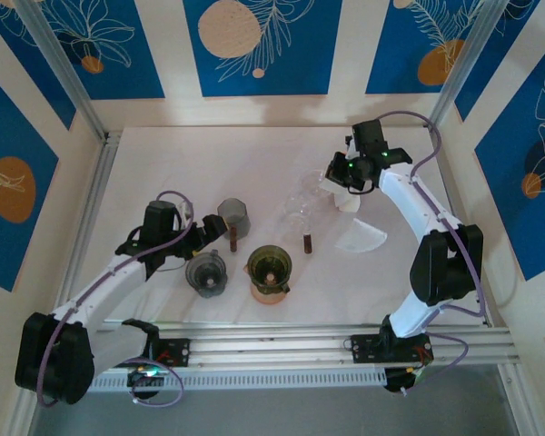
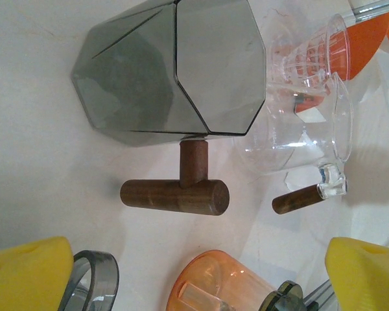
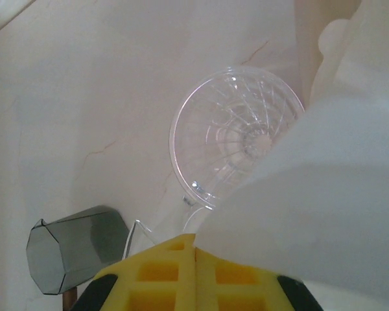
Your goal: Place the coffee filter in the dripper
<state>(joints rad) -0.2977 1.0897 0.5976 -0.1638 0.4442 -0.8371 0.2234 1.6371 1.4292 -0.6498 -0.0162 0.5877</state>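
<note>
Coffee filter [image 3: 330, 207] clamped in right end effector [image 3: 194, 259], fanning out beside dripper [image 3: 236, 139]; left end effector [image 2: 194, 275] spread.

From my right wrist, the blurred filter [image 3: 324, 194] covers the right rim of the clear dripper [image 3: 227, 129] and runs off the edge; the grey vessel's handle is cropped below.

A: Enclosure walls?
B: Cream back wall [image 1: 168, 54] with blue panels [image 1: 262, 45], white leaf line-art and orange discs. Same on left wall [image 1: 18, 182] and right wall [image 1: 527, 154].
A: Frame?
B: 2 aluminium posts [image 1: 64, 68] slanting to the back corners. Slotted rail [image 1: 282, 350] along the near edge.
A: Desk?
B: Desk [image 1: 163, 163] is white with faint veining. Light is soft and even.
</note>
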